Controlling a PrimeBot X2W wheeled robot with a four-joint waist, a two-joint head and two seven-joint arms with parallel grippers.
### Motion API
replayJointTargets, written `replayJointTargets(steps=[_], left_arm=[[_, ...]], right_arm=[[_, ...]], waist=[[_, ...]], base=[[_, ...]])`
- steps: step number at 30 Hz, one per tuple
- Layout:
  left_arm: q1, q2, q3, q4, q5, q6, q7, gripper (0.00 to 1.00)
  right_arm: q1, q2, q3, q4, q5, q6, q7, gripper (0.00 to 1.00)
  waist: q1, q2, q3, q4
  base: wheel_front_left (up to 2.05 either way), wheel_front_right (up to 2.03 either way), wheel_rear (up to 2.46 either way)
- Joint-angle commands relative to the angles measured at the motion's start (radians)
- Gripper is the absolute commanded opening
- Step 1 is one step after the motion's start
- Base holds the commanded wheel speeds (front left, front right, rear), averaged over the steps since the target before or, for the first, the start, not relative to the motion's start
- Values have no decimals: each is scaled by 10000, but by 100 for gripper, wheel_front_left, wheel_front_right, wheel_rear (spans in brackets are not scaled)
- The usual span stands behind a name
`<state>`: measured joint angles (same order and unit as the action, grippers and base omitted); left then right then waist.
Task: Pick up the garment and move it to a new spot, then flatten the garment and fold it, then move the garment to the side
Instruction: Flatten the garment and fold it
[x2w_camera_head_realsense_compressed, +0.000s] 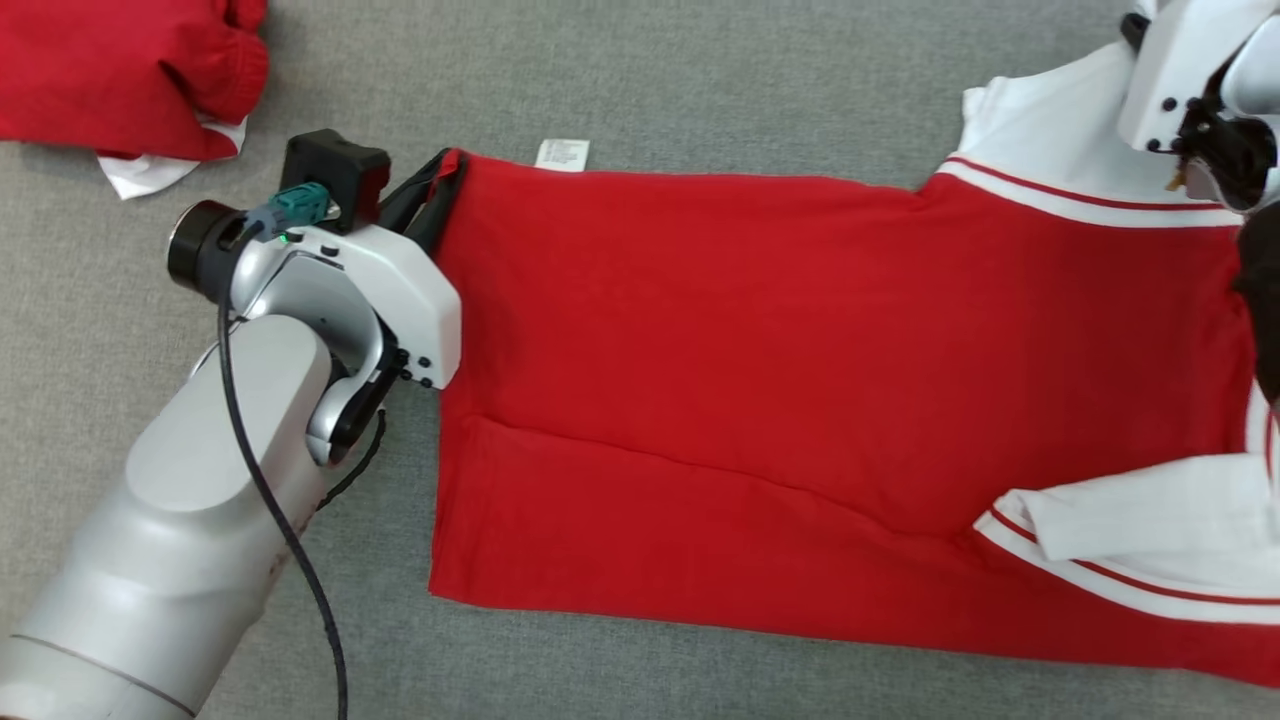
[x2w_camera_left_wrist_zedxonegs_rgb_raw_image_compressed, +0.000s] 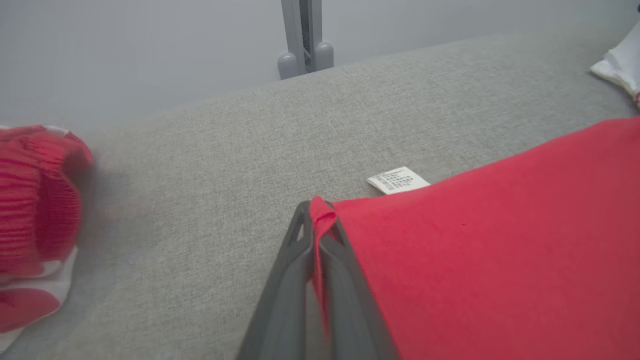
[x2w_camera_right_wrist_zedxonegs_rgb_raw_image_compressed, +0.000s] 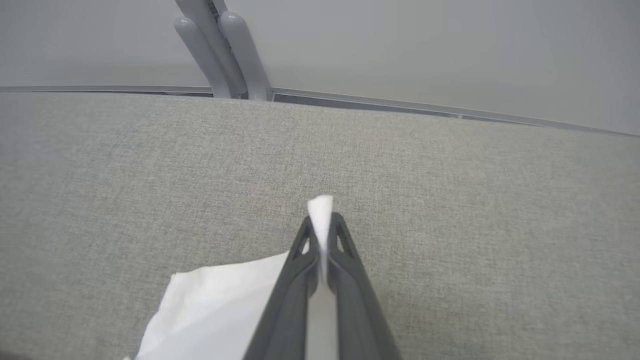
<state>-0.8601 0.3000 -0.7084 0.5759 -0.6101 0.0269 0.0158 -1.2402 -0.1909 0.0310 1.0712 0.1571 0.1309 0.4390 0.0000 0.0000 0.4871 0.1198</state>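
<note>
Seems the folding step: garment (x2w_camera_head_realsense_compressed: 780, 380) spread flat on the grey table (x2w_camera_head_realsense_compressed: 700, 90), far edge grasped at the red hem corner (x2w_camera_left_wrist_zedxonegs_rgb_raw_image_compressed: 326, 216) by the clenched left gripper (x2w_camera_left_wrist_zedxonegs_rgb_raw_image_compressed: 317, 215) and at the white sleeve (x2w_camera_right_wrist_zedxonegs_rgb_raw_image_compressed: 225, 300) by the right gripper (x2w_camera_right_wrist_zedxonegs_rgb_raw_image_compressed: 322, 225) (also clenched on cloth), calling next for lifting both ends evenly toward the near side.

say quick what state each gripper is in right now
left gripper: shut on a red corner of the garment
right gripper: shut on the garment's white sleeve
</note>
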Motion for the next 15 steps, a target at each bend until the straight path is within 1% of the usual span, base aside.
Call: replayJointTargets(steps=[1,4,8,12,15], left_arm=[[48,124,81,61,-67,-27,-50,0],[185,225,189,230,-249,-66,-71,0],[564,421,293,292,-450,-136,-160,0],[1026,739,379,63,-574,-142,-325,0],[1509,950,430,-271,-705,-63,-417,0]], right_arm=[[73,-23,58,-80,89,-2,-74,0],[394,-26,624,-292,553,-2,-260,0],[971,-82,1430,-955,1478,-2,-528,0],[1887,-424,2272,-1921,2500,-2,-736,0],[2662,-731,2738,-2704,3198,-2,-869,0]], waist=[[0,0,-127,-130],[0,0,-363,-352],[0,0,-754,-694],[0,0,-1199,-1029],[0,0,-1581,-1228]], base=[[0,0,0],[0,0,0],[0,0,0],[0,0,0],[0,0,0]])
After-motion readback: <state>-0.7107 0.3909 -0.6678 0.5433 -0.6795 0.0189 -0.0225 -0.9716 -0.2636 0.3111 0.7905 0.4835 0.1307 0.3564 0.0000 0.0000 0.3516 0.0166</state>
